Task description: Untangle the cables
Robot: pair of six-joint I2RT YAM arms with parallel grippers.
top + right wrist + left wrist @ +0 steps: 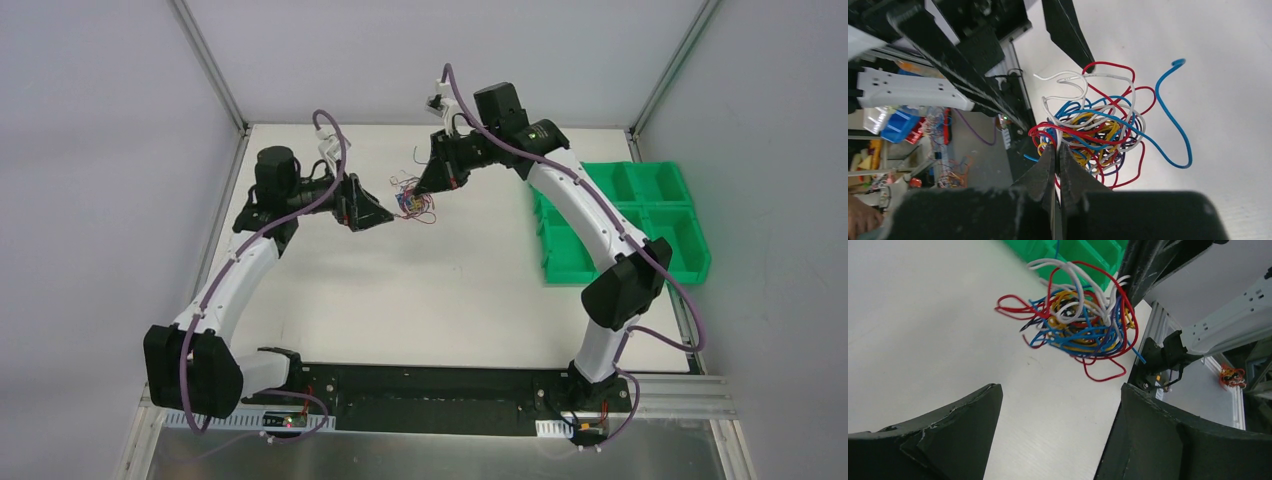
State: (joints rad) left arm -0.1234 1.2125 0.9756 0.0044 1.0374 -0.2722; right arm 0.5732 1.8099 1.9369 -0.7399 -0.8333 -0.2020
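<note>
Red, blue, yellow and white cables (1098, 132) form one tangle at the far middle of the table (400, 300), between both claws. The right claw (1057, 150) is pinched closed on a white strand at the tangle's edge. The left claw (1060, 390) gapes wide, with the tangle just beyond its fingertips.

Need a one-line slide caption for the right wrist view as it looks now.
Right end effector pinched shut on a white strand at the edge of the tangled cables, pale table behind.
</note>
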